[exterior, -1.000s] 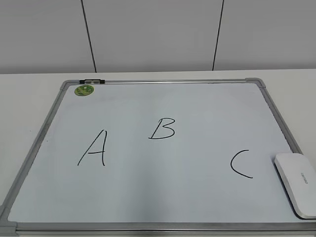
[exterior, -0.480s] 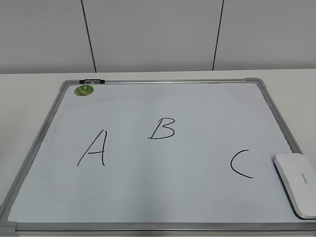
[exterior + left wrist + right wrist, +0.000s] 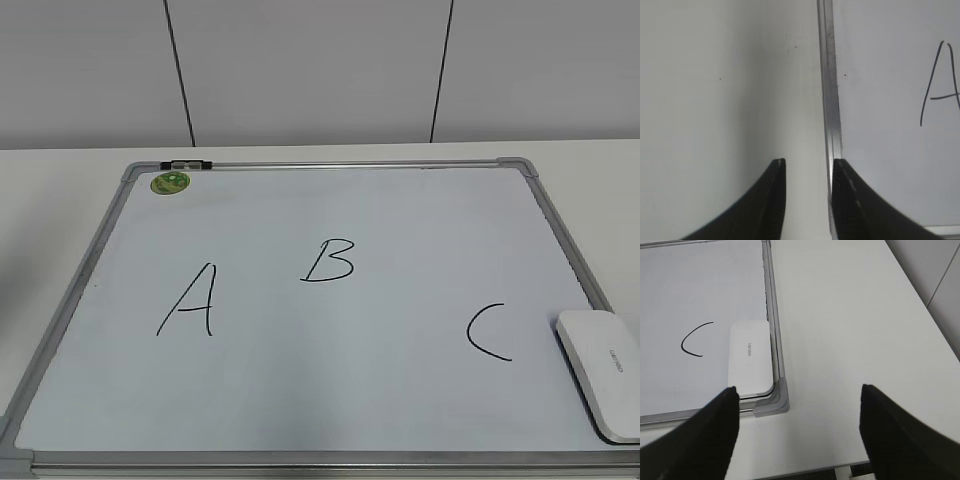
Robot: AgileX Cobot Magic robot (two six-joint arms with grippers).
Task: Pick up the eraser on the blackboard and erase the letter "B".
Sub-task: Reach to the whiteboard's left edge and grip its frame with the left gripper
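Note:
The blackboard point(image 3: 400, 220) is a white board in a silver frame and lies flat on the table. The black letter "B" point(image 3: 329, 261) is drawn near its middle. The white eraser point(image 3: 605, 370) lies at the board's front right corner, also in the right wrist view point(image 3: 750, 359). My right gripper point(image 3: 798, 396) is open and empty, above the table just off that corner. My left gripper point(image 3: 809, 167) is slightly open and empty, over the board's left frame point(image 3: 829, 90). Neither gripper shows in the exterior view.
A black "A" point(image 3: 189, 301) sits left of the "B" and a black "C" point(image 3: 487, 331) right of it, next to the eraser. A green sticker point(image 3: 170, 183) marks the far left corner. A grey corner cap point(image 3: 777, 400) lies beside the eraser. The table edge point(image 3: 840, 465) is close.

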